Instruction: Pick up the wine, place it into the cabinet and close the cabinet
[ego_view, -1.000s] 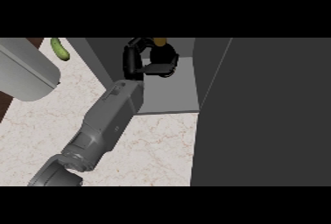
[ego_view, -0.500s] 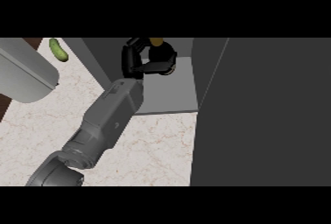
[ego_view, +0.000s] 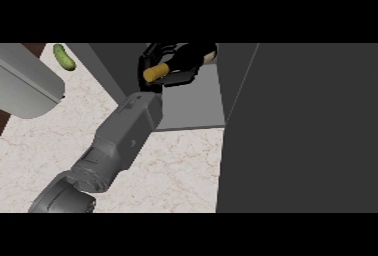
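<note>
Marble counter (ego_view: 177, 165) below, my left hand (ego_view: 159, 62) wraps the wine bottle (ego_view: 184, 59); I should set it well inside the cabinet (ego_view: 192, 107) before letting go.

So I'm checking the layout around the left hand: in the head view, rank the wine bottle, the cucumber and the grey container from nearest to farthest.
1. Wine bottle, held in the left hand, inside the cabinet.
2. Cucumber, upper left.
3. Grey container, far left.

The wine (ego_view: 193, 56) sits in the hand (ego_view: 164, 67) inside the cabinet (ego_view: 193, 105), cucumber (ego_view: 64, 56) far left on the counter (ego_view: 170, 170).
</note>
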